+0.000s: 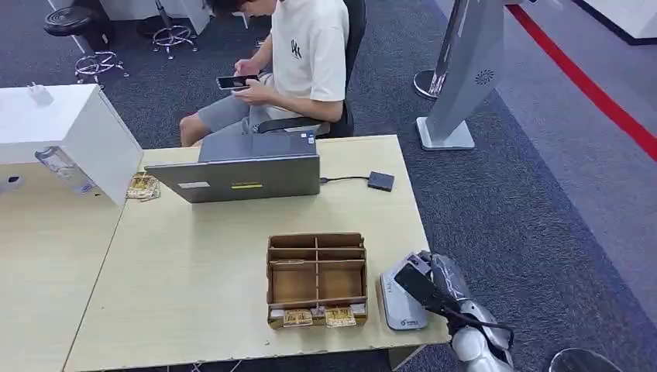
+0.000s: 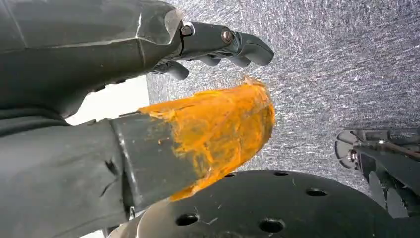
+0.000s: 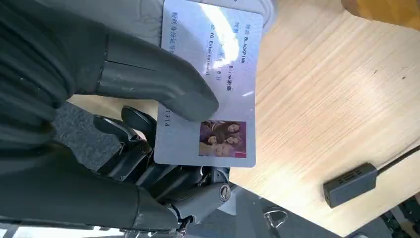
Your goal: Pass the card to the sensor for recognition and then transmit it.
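Observation:
My right hand (image 1: 438, 288) hangs at the table's front right corner. In the right wrist view it (image 3: 148, 99) pinches a pale printed card (image 3: 218, 89) with a small photo between its thumb and fingers. The card is held flat just over a white reader device (image 1: 399, 310) with a dark logo, which lies on the wooden table (image 1: 194, 271). A small black box (image 1: 380, 180) (image 3: 351, 184) on a cable lies farther back on the table. My left hand (image 2: 218, 124), with orange tape on its thumb, hangs over grey carpet with nothing in it and its fingers (image 2: 237, 47) apart from the thumb.
A cardboard divider box (image 1: 316, 271) stands left of the reader, with small cards (image 1: 318, 316) in its front slots. A grey laptop (image 1: 248, 174) stands behind it. A seated person (image 1: 306, 62) holds a phone beyond the table. A white cabinet (image 1: 70, 132) stands far left and a kiosk stand (image 1: 465, 77) far right.

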`<move>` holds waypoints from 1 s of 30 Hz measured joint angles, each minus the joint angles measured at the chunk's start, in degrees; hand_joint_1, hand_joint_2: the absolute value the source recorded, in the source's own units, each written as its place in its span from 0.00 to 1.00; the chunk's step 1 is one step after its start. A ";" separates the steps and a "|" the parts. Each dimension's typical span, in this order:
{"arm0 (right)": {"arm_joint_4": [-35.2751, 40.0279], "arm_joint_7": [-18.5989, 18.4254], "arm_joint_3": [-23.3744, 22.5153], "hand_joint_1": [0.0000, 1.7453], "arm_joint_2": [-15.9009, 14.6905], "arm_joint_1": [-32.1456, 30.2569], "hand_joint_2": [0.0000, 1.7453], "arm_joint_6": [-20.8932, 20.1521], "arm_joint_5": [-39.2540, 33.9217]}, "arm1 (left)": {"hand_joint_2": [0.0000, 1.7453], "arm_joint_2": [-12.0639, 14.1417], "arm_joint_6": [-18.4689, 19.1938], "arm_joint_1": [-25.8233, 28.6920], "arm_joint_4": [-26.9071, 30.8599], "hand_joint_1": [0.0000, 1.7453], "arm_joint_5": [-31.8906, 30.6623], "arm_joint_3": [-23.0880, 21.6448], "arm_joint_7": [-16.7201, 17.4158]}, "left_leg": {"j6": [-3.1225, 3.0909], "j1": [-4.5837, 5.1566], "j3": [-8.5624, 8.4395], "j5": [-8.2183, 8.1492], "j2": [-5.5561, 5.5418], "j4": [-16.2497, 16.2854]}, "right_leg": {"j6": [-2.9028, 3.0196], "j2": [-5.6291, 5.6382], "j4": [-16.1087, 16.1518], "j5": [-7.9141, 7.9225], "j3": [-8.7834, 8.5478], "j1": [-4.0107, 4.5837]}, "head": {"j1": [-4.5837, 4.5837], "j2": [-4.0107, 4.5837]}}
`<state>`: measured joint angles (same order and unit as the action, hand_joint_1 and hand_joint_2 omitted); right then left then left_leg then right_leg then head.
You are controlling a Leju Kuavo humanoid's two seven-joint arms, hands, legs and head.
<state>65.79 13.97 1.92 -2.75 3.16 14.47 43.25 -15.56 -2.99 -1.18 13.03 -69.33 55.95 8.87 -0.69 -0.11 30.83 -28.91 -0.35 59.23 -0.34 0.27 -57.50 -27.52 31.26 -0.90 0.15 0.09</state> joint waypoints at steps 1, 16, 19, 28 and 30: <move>-0.02 0.24 0.00 1.00 0.00 0.00 1.00 0.37 -0.26 | 0.00 -0.02 0.00 0.01 0.00 0.00 0.00 0.13 0.00 | 0.00 0.00 0.00 0.00 0.00 0.00 | 0.00 0.00 0.00 0.00 -0.02 0.00 | 0.00 0.00; 22.92 13.72 -5.00 1.00 8.37 -7.67 1.00 16.43 -14.79 | 0.00 -1.33 -0.70 -0.22 0.00 0.00 -3.21 1.09 0.68 | -0.02 0.00 0.38 0.06 -0.01 -0.01 | 0.02 -0.01 -0.02 0.00 0.41 0.01 | 0.02 0.00; 28.73 15.78 -5.38 1.00 10.38 -9.53 1.00 18.45 -15.91 | 0.00 -1.42 -0.70 -0.30 0.00 0.00 -3.91 1.09 0.87 | -0.03 0.00 0.42 0.06 -0.01 -0.01 | 0.02 -0.02 -0.02 0.00 0.43 0.00 | 0.02 0.00; 38.47 18.45 -3.67 1.00 12.74 -11.92 1.00 24.05 -9.52 | 0.00 -1.49 -0.59 -0.56 0.00 0.00 -5.36 1.09 1.22 | -0.03 0.00 0.45 0.06 0.01 -0.01 | 0.02 -0.01 -0.02 0.01 0.42 -0.01 | 0.00 0.00; 39.10 18.56 -2.34 1.00 13.07 -11.80 1.00 24.81 -5.01 | 0.00 -1.42 -0.44 -0.69 0.00 0.00 -6.01 1.09 1.22 | -0.03 0.00 0.45 0.06 0.00 -0.01 | 0.02 -0.01 -0.02 0.01 0.41 -0.01 | 0.00 0.00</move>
<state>104.89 32.52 -0.42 10.32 -8.64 39.28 38.24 -16.98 -3.43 -1.88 13.03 -75.34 57.05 10.10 -0.72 -0.10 31.28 -28.85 -0.35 59.22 -0.32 0.25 -57.52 -27.52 31.68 -0.91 0.15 0.09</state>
